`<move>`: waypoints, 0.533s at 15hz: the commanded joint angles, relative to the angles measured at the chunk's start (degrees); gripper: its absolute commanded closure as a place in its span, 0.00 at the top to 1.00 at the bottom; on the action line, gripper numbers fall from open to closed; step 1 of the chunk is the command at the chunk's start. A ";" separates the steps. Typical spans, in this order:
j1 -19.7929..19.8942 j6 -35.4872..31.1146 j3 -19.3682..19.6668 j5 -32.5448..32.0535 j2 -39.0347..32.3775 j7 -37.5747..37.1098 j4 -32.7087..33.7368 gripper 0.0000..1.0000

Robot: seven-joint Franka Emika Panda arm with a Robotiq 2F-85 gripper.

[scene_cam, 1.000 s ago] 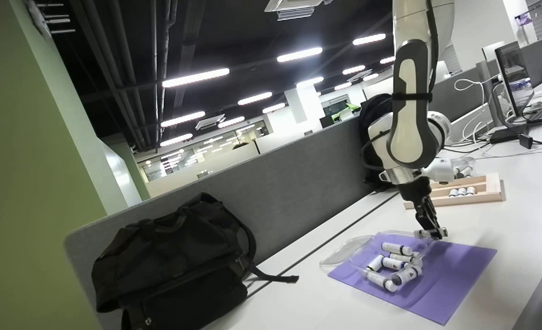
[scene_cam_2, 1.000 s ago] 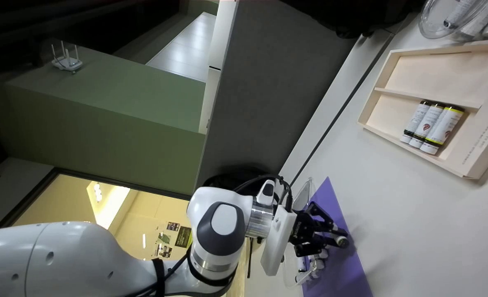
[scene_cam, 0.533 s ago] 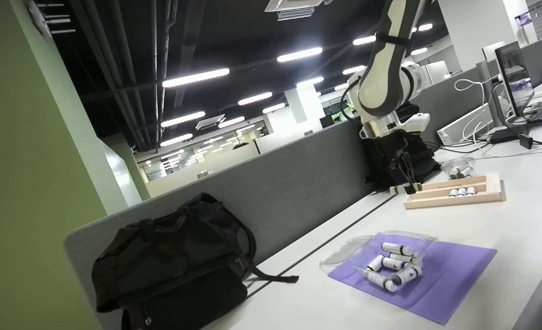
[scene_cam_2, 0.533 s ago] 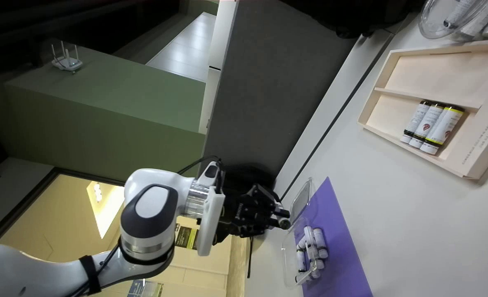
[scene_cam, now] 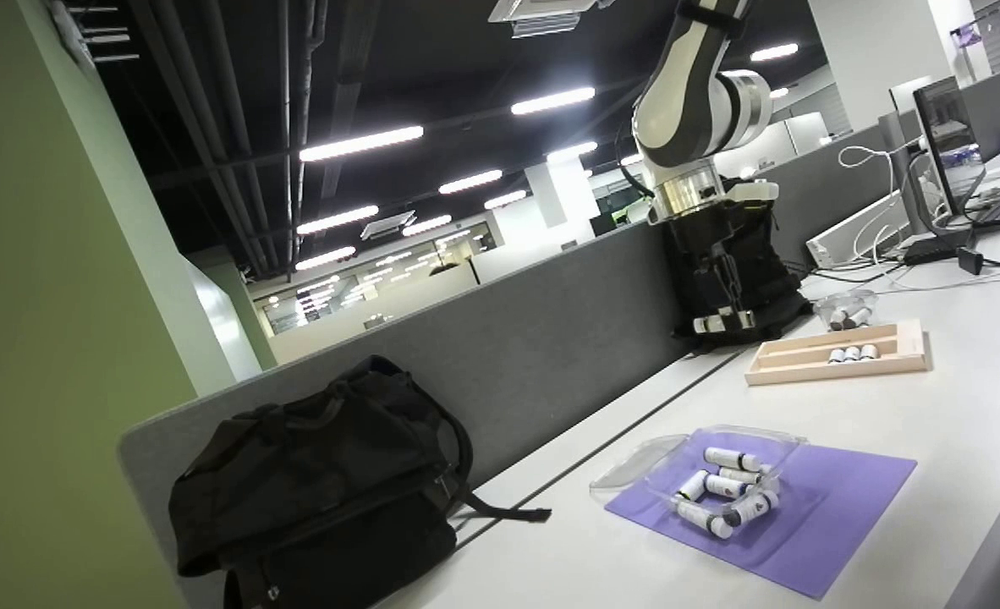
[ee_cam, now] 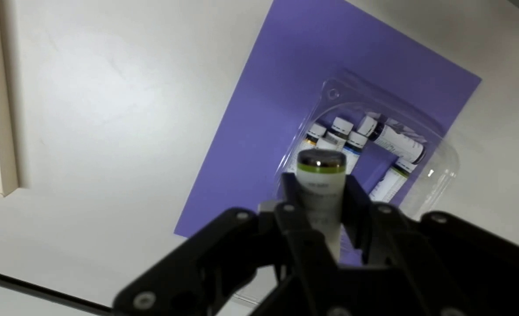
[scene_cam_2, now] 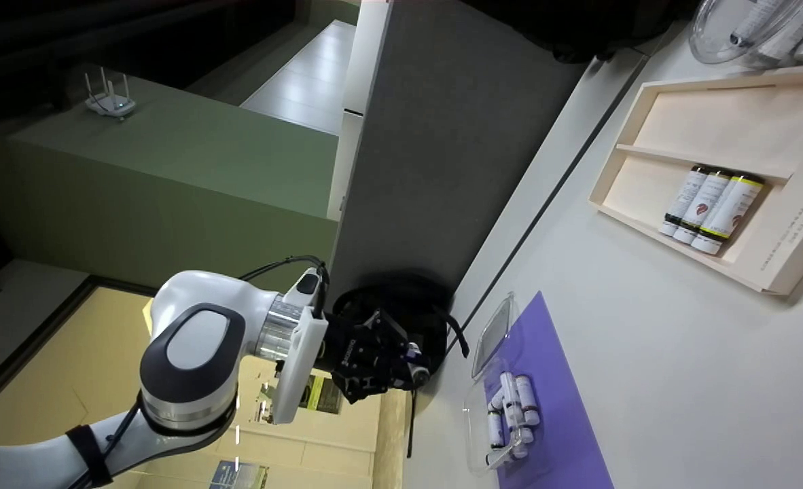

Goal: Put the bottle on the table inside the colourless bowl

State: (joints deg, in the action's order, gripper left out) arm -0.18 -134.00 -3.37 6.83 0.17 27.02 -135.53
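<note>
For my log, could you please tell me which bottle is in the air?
The green-banded bottle clamped in the gripper; the others in view sit in the wooden tray, clear container or colourless bowl.

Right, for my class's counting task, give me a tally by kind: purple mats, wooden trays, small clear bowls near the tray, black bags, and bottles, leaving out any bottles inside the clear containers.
Purple mat: 1
Wooden tray: 1
Small clear bowl: 1
Black bags: 2
Bottles: 4 (3 side by side, plus the held bottle)
Total: 9
</note>
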 commanded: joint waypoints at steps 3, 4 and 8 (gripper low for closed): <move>-0.52 7.71 0.90 3.29 1.07 2.60 1.94 0.07; -0.45 9.15 0.94 1.60 1.21 -0.19 2.13 0.07; -0.60 7.33 1.01 2.31 0.38 2.01 1.27 0.27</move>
State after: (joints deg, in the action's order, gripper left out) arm -0.22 -126.80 -2.92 9.17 0.55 29.08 -134.35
